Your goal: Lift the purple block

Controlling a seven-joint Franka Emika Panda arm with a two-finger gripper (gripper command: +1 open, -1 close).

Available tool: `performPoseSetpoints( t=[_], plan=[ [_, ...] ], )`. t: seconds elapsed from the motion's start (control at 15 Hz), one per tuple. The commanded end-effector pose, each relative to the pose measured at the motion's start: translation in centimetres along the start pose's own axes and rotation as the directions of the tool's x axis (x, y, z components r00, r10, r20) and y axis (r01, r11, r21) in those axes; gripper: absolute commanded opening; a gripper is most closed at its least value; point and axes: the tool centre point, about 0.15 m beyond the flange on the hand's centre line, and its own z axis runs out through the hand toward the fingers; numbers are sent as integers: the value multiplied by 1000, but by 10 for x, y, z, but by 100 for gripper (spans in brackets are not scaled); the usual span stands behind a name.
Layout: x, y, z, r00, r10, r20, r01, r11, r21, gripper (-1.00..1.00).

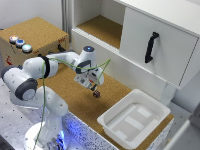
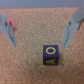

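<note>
The purple block (image 2: 50, 55) is a small, very dark cube with yellow letters on its faces, and it rests on the cork surface. In the exterior view the block (image 1: 96, 93) lies just below my gripper (image 1: 92, 86). In the wrist view my gripper (image 2: 39, 45) is open. One grey finger stands on each side, and the block lies a little past the fingertips (image 2: 68, 35), nearer one finger than the other. Neither finger touches it. One finger carries a small red mark (image 2: 8, 22).
A white plastic tray (image 1: 111, 121) stands on the cork at the exterior view's right. A white cabinet with a black handle (image 1: 151, 47) and an open shelf (image 1: 102, 30) is behind. A wooden box with round buttons (image 1: 20, 42) stands at the left.
</note>
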Motion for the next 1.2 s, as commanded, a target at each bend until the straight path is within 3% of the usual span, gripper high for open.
performPoseSetpoints(
  t=[0.0, 0.33, 0.53, 1.13],
  plan=[
    [14, 20, 37, 997, -68, 41, 70, 997, -46, 100],
    [19, 31, 61, 1000, -2, 29, 4, 997, -77, 100],
    [23, 22, 69, 1000, 11, 17, -10, 999, -53, 100],
    [10, 6, 82, 998, -10, 59, 13, 998, -60, 100]
  ],
)
